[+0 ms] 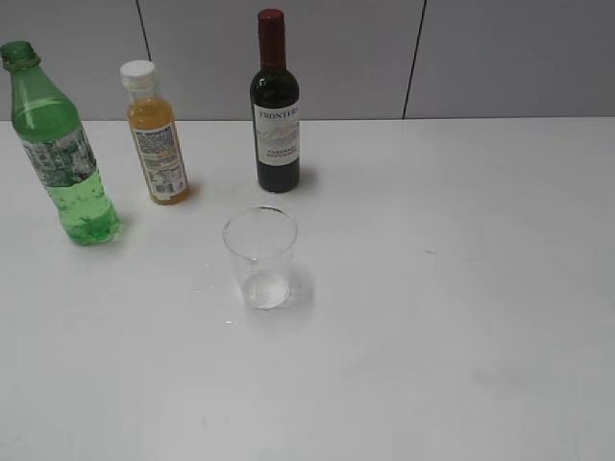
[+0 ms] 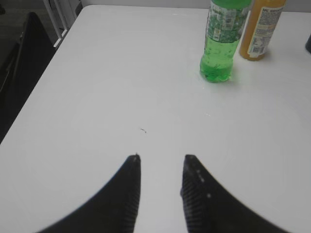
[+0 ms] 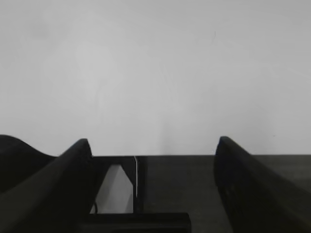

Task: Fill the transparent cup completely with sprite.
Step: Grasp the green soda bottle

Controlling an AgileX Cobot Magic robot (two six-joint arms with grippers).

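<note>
Nothing poured yet: the transparent cup [image 1: 259, 256] stands upright and empty, out on the open white tabletop [image 1: 461, 317] forward of the bottles, nearer the left edge than the right. The sprite bottle [image 1: 56, 146] is capped, upright, close to the far-left corner, with liquid sitting low in its rounded base. So the whole job looks to be ahead: grasp, lift, tip, fill.

The left gripper [image 2: 162, 167] shows in its wrist view, dark ribbed fingers partly spread with bare table between them, holding nothing, the green bottle ahead and to its right. The right gripper [image 3: 153, 145] has its jaws spread wide over the table's near edge, also empty.

Materials: the cup is thin clear plastic, slightly tapered, thick-bottomed. The sprite bottle is translucent green, waisted, labelled. Beside it, an orange juice bottle [image 1: 157, 134] with white cap; then a dark glass wine bottle [image 1: 275, 106], red-capped.
</note>
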